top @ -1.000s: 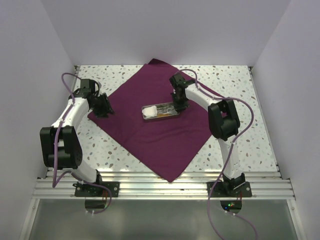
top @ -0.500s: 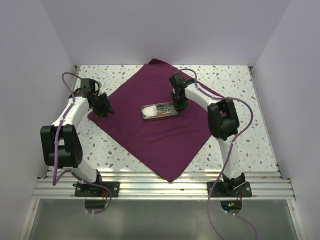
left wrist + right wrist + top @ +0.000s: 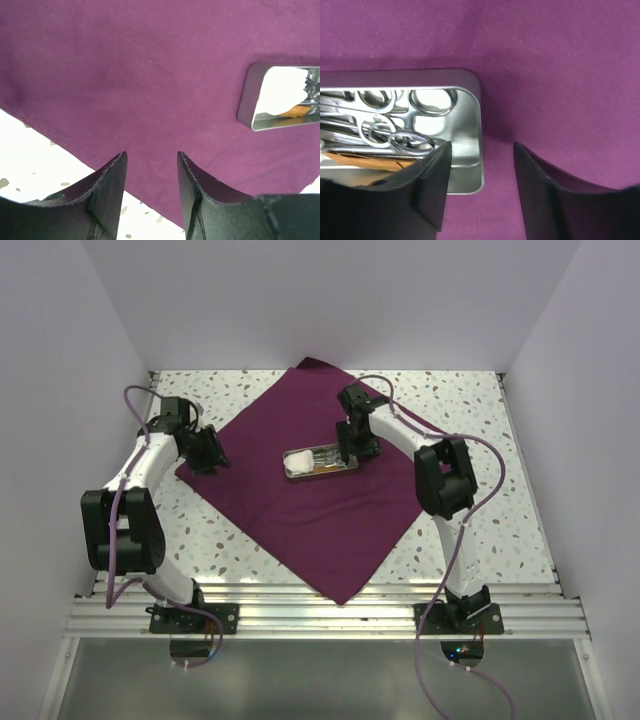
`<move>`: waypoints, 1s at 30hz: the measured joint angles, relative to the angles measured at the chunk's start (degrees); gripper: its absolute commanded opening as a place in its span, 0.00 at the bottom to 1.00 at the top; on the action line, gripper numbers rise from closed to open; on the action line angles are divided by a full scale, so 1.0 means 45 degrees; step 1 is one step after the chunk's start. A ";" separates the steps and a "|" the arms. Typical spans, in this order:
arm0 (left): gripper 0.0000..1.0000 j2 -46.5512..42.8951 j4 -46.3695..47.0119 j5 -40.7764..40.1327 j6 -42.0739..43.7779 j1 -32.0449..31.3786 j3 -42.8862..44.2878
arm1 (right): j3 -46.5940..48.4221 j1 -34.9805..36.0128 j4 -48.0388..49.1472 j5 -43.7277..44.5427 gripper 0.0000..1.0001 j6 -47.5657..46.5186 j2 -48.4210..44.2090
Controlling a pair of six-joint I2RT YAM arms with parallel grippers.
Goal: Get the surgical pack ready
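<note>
Metal tray point(image 3: 470, 150) on the spread maroon cloth point(image 3: 320, 520); left pincer point(image 3: 151, 156) and right pincer point(image 3: 482, 145) both apart.
The right wrist view shows the right pincer straddling the tray's end wall, scissors point(image 3: 395, 135) inside (the gauze point(image 3: 298, 459) shows from above). The left pincer hangs empty over the cloth's edge beside the speckled bench point(image 3: 30, 150).

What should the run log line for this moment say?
left gripper: open, over cloth edge | right gripper: open, above tray end | tray: on cloth, holding scissors and gauze
</note>
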 measured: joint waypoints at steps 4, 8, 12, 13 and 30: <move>0.50 -0.0160 0.0194 0.0510 -0.0034 0.0000 -0.0369 | 0.0015 -0.0053 -0.0588 0.0180 0.70 0.0049 -0.0325; 0.52 -0.1180 0.0427 0.1044 -0.0223 -0.0131 -0.1943 | -0.1637 -0.0194 -0.0845 0.0267 0.72 0.0117 -0.2322; 0.55 -0.2511 0.0423 0.1389 -0.0675 -0.1496 -0.3551 | -0.4838 -0.0306 -0.0709 -0.0680 0.73 0.0345 -0.5984; 0.55 -0.2856 0.0471 0.1467 -0.0884 -0.2059 -0.3934 | -0.5897 -0.0321 -0.0651 -0.1292 0.73 0.0457 -0.7048; 0.58 -0.7363 0.1214 0.2059 -0.4833 -0.6081 -0.7956 | -1.8530 0.0903 0.5270 -0.7927 0.63 0.6120 -1.4474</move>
